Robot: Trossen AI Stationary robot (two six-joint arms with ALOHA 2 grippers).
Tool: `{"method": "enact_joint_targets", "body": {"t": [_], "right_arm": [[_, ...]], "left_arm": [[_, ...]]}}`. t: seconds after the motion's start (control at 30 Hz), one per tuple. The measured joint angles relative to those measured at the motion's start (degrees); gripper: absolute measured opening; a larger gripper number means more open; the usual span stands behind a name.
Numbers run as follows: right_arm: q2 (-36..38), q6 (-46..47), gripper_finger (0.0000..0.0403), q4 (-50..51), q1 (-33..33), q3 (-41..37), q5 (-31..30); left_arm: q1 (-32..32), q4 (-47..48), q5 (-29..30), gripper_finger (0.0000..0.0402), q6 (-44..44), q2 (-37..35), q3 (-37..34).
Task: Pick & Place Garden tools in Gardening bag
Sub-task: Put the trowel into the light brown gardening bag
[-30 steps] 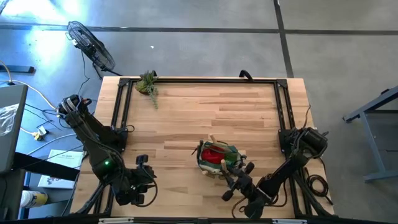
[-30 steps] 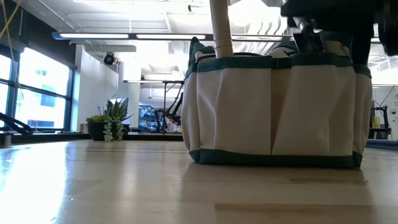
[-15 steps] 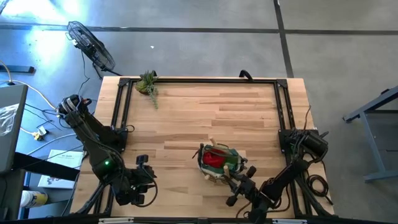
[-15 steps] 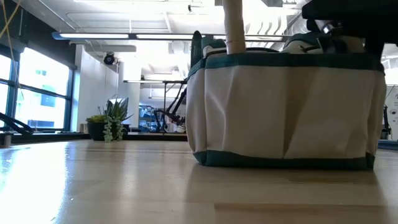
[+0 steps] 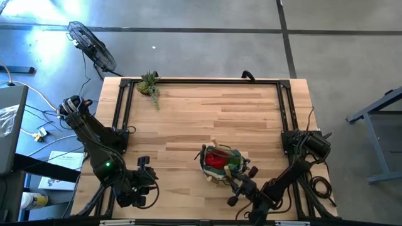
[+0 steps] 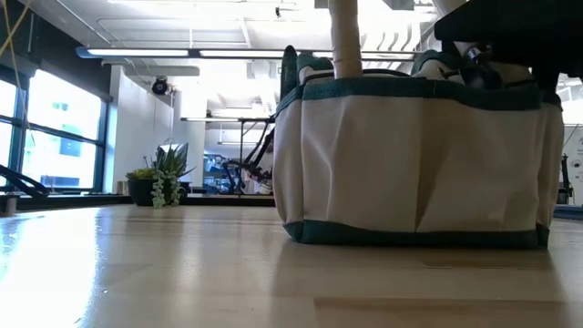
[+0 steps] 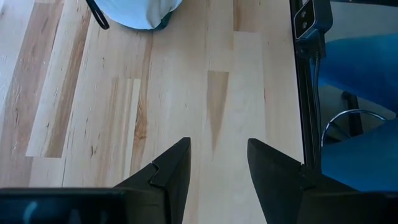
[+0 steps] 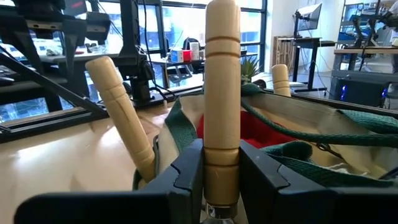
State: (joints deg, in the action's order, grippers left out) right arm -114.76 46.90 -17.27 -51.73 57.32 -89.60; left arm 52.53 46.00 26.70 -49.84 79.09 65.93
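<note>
the gardening bag (image 5: pixel 221 163) sits on the wooden table (image 5: pixel 207 113) in the lower middle of the high view, a little right of centre, with a red glove-like piece (image 5: pixel 215 159) showing in its mouth. from above, little else inside can be made out; the right wrist view fills that in, showing three wooden handles: one upright handle (image 8: pixel 222 93) at frame centre gripped between the fingers (image 8: pixel 186 171) of the right gripper (image 8: pixel 222 180), a second handle (image 8: pixel 121 112) leaning at the left of that frame, and a third handle (image 8: pixel 280 78) poking up further back on the right, with the bag's green strap (image 8: pixel 311 134) draped across. the right gripper's fingers are closed against both sides of the centre handle, holding it. in the high view that gripper (image 5: pixel 237 182) sits at the bag's lower right edge. the low view shows only the bag's pale side with green trim (image 6: pixel 414 159) filling the right half, one handle (image 6: pixel 344 41) rising out of it, and a potted plant (image 6: pixel 159 178) far off at the left; the high view places that plant clump (image 5: pixel 149 85) at the table's upper left corner. the left gripper (image 7: pixel 214 165) waits over bare wood at the lower left of the high view, its fingers parted with nothing between them, the bag's edge (image 7: pixel 134 12) showing only at the top of its wrist view. a fan (image 5: pixel 91 47) stands on the floor at upper left.
</note>
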Motion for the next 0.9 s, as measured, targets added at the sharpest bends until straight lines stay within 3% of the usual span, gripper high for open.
{"method": "enact_joint_targets", "body": {"t": [0.9], "right_arm": [[0.00,-11.38,0.0065,0.82,2.61,0.00,-0.39]], "left_arm": [[0.00,0.00,0.98,0.0152,0.02,0.00,0.00]]}}
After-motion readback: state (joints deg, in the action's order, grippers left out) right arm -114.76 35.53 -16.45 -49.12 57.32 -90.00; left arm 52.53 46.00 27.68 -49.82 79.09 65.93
